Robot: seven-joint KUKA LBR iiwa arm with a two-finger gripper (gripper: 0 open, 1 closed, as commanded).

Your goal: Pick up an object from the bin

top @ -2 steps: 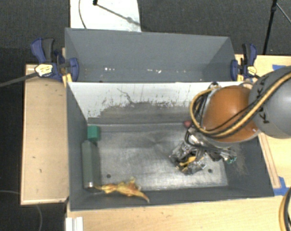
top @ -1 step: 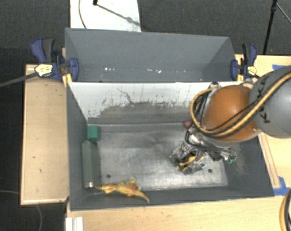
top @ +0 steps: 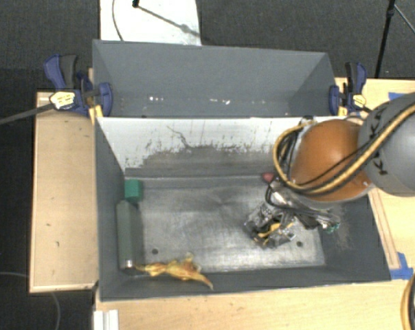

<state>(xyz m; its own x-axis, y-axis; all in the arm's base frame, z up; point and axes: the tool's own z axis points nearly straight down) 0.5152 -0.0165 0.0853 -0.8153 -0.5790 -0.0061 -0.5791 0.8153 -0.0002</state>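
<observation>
Over at 3 o'clock on the floor of the grey bin (top: pixel 194 218), the pincer (top: pixel 269 231) is seen low down, right at the metal. It hangs under the arm's orange cover (top: pixel 328 160), which is looped round with black and yellow cables (top: pixel 310 184). Whether the pincer is open or closed honestly can't be told from this angle, and what sits between its tips can't be made out either.

Closest to it is a small reddish thing (top: pixel 268 177) at about 1 o'clock, tucked against the back wall just beside the cover's edge. Everything else is parked well apart on the far side: a dark green cylinder (top: pixel 128 229) lies along the wall at 9 o'clock, a green block (top: pixel 132 189) sits just above its top end, and a floppy yellow thing (top: pixel 178 271) is sprawled at 7 o'clock, near the cylinder's lower end.
</observation>
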